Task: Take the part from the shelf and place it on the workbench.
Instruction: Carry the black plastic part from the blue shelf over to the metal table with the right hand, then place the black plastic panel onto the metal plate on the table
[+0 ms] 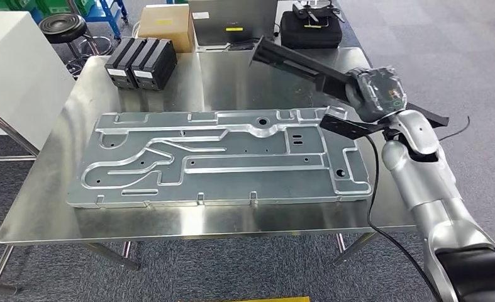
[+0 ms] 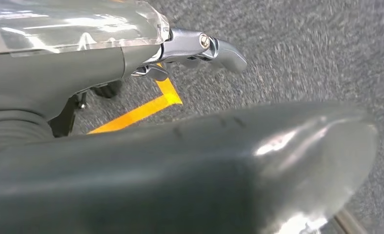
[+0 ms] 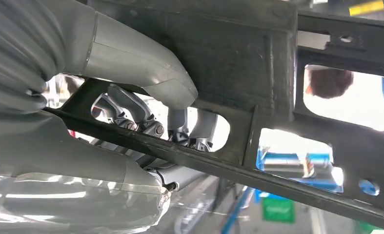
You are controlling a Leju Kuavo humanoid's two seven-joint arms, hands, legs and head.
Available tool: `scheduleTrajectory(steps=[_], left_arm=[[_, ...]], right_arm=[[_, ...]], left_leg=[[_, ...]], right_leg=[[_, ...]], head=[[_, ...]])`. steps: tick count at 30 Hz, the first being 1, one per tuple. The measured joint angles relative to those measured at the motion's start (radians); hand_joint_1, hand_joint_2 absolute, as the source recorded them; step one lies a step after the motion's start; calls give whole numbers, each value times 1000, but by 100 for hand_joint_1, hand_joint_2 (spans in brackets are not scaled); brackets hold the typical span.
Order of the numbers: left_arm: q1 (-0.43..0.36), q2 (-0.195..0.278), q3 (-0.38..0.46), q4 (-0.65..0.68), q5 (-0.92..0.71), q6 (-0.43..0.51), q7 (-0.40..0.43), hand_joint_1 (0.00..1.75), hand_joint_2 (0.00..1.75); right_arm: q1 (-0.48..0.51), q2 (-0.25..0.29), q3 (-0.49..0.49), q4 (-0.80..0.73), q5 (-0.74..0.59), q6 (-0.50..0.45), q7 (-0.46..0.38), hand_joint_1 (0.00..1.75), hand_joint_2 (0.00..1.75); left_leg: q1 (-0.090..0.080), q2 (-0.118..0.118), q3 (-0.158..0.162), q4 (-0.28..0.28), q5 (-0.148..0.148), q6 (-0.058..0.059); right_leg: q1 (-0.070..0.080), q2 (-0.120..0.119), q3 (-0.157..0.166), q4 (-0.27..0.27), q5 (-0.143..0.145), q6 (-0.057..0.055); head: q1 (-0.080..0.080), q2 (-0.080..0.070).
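- We judge the carry is over and the placing step is in hand: our right hand point(image 1: 375, 94) holds the part point(image 1: 295, 61), a long black frame-like piece, above the far right of the bench point(image 1: 232, 82).
- In the right wrist view our fingers point(image 3: 180, 127) pass through an opening in the part and, with the thumb, are clamped on one of its bars.
- The part is tilted, its far end higher over the bench, and we cannot tell whether any of it touches the steel yet.
- A large grey metal panel point(image 1: 219, 157) lies flat across most of the bench, so the next move calls for lowering the part onto it, then letting go.
- Our left hand point(image 2: 199, 48) hangs over grey carpet; whether its fingers are apart or curled in, we cannot tell.
- Containers: 2 black boxes point(image 1: 141, 61) stand at the bench's far left, closed, and a cardboard box point(image 1: 166, 26) behind them; contents hidden.
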Motion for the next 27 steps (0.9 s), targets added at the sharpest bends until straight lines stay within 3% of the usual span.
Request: scheduleTrajectory(steps=[1,4,6,9,10,11,12,14,15,16,18,20,22,25,26,27], left_arm=[[-2,0,0,0,0,1,1,0,0],[-8,0,2,0,0,3,2,0,0],[-12,-2,2,0,2,3,1,0,0],[-18,-3,4,0,1,0,-1,0,0],[-18,-4,5,0,1,-2,-2,0,0],[-17,-4,6,0,1,-3,-3,0,0],[-15,-5,8,0,1,-4,-4,0,0],[-11,-8,10,0,3,-7,-10,0,0],[-11,-8,11,0,3,-9,-14,0,0],[-12,-9,13,0,3,-10,-20,0,0],[-13,-9,17,0,3,-12,-31,0,0],[-13,-10,19,0,2,-8,-41,0,0],[-13,-10,19,0,1,0,-47,0,0],[-11,-9,19,0,0,15,-47,0,0],[-10,-9,19,0,1,19,-46,0,0],[-8,-9,19,0,1,21,-45,0,0]], right_arm=[[-24,17,25,41,40,4,5,175,175],[-85,86,116,167,146,20,6,175,175],[-112,141,176,243,183,25,-2,175,175],[-133,216,252,339,208,27,-18,175,175],[-135,238,275,368,214,27,-22,175,175],[-136,256,294,392,218,27,-25,175,175],[-140,273,310,412,220,25,-28,175,175],[-152,304,336,443,224,21,-33,175,175],[-157,321,348,458,226,18,-34,175,175],[-160,336,361,471,228,14,-36,175,175],[-162,365,384,494,230,4,-39,175,175],[-160,387,404,513,230,-4,-42,87,87],[-152,405,422,530,230,-11,-44,0,0],[-127,421,439,555,227,-15,-46,0,0],[-118,424,443,563,227,-15,-47,0,0],[-112,427,447,569,226,-15,-47,0,0]], left_leg=[[-2,1,14,-35,8,4],[-3,5,24,-60,1,17],[2,7,33,-72,4,27],[3,6,40,-75,1,37],[3,4,41,-74,-1,38],[3,1,43,-73,-4,37],[4,-1,46,-70,-8,34],[4,-3,51,-60,-19,25],[2,-3,51,-53,-25,19],[1,-2,52,-48,-30,13],[0,2,54,-47,-34,1],[4,6,57,-43,-43,-11],[6,7,33,19,-84,-21],[6,7,-51,202,-170,-28],[6,7,-64,229,-172,-29],[6,7,-57,216,-155,-28]], right_leg=[[1,2,0,1,-2,4],[3,4,-4,-1,-4,18],[2,1,-17,33,-27,24],[1,-1,-109,218,-106,28],[0,-1,-141,272,-118,30],[-1,-1,-158,291,-111,31],[-3,-1,-156,271,-84,32],[-6,-1,-106,146,-8,29],[-5,0,-81,86,16,25],[-3,2,-64,47,28,21],[3,7,-56,29,25,9],[2,11,-50,23,28,-5],[-1,12,-46,15,31,-16],[1,10,-49,15,33,-21],[2,9,-50,16,33,-21],[3,9,-50,16,33,-21]], head=[[0,0],[0,0],[0,0],[0,0],[0,0],[0,0],[0,0],[0,0],[0,0],[0,0],[0,0],[0,0],[0,0],[0,0],[0,0],[0,0]])
